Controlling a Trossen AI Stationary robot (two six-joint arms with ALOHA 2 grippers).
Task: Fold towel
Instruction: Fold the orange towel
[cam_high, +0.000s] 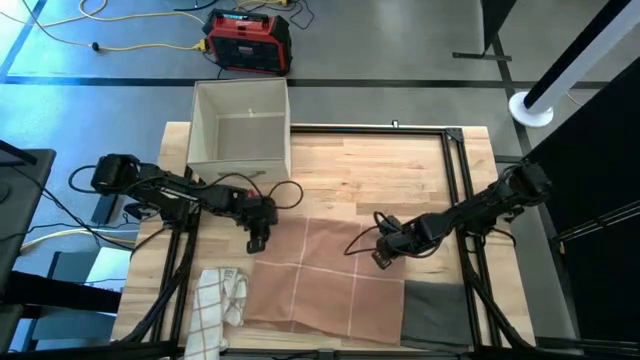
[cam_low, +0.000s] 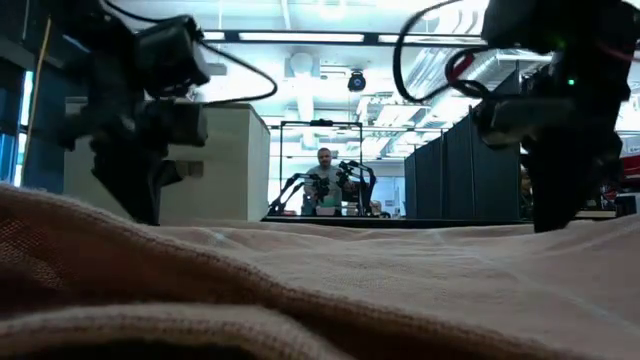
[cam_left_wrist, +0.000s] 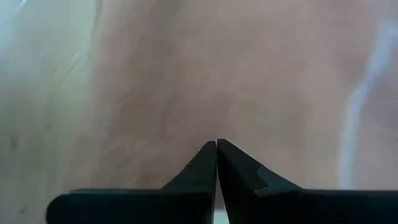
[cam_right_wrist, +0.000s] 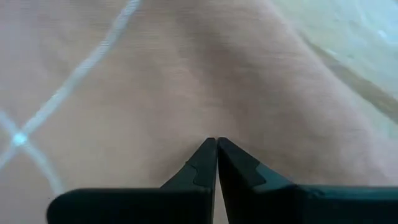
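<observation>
Both grippers pinched together at the pink towel's (cam_high: 330, 275) far edge on the tabletop (cam_high: 380, 165), left gripper (cam_high: 257, 243) at ten o'clock, right gripper (cam_high: 381, 260) at two, cloth stretching toward six.

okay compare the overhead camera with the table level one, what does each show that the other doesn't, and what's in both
Only the high view shows the checked cloth, the dark grey cloth, the red case on the floor and the wooden table. Only the low view shows the room behind, with a person at another robot rig. Both show the pink towel, the left gripper and right gripper at its far edge, and the white box.
</observation>
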